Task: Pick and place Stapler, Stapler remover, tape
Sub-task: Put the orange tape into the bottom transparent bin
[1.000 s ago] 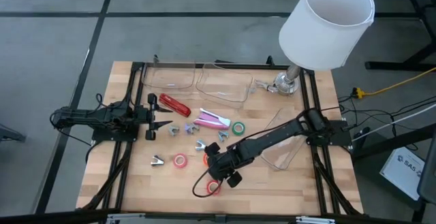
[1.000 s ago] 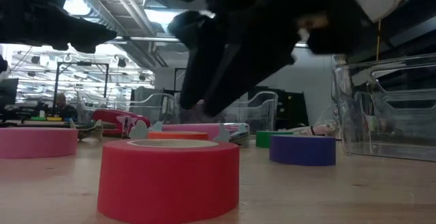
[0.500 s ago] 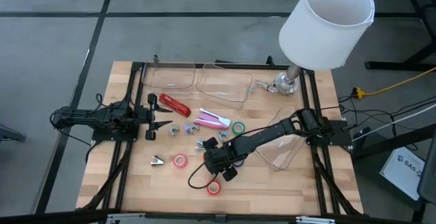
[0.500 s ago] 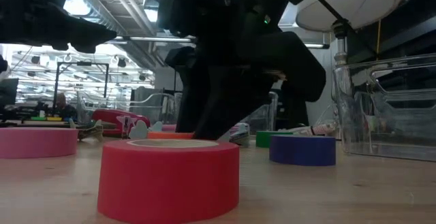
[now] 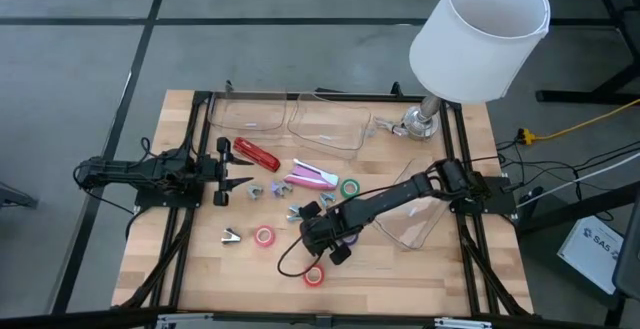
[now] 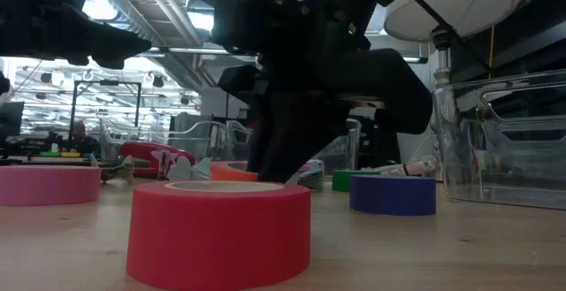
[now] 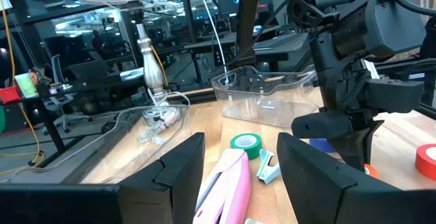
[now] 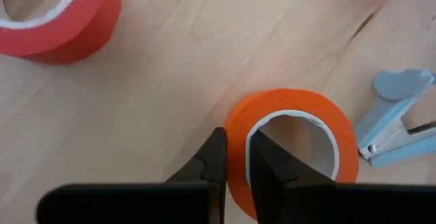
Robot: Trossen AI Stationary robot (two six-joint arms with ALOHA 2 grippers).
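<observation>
Now the right hand (image 8: 236, 157) is down on the tabletop (image 5: 400, 269), and its two fingers are pinched almost shut on the wall of the orange tape (image 8: 293, 149). One finger is inside the ring and one is outside, so the thin wall sits between them. The roll lies flat on the wood.

Just beside the hand, past the orange roll, lies a small blue-grey stapler remover (image 8: 398, 122), so close that it nearly touches the roll. On the hand's other side sits the red tape (image 8: 54, 13), a little way off. Farther out are the pink tape (image 5: 264, 236), the green tape (image 5: 349, 188) and the purple tape (image 6: 392, 195). The pink stapler (image 5: 312, 176) and a red stapler (image 5: 256, 153) lie farther away still, toward the clear bins (image 5: 325, 124) at the far edge.

The left hand (image 7: 238, 163) waits well away from the right one, with its fingers wide apart and nothing in them.

What could go wrong? I think the grip is on a thin edge only, so the roll could tip or slip out when it is lifted. The roll might also bump the stapler remover and push it along. If the hand squeezes off-center, the ring could swing down and drop before it reaches a bin.
</observation>
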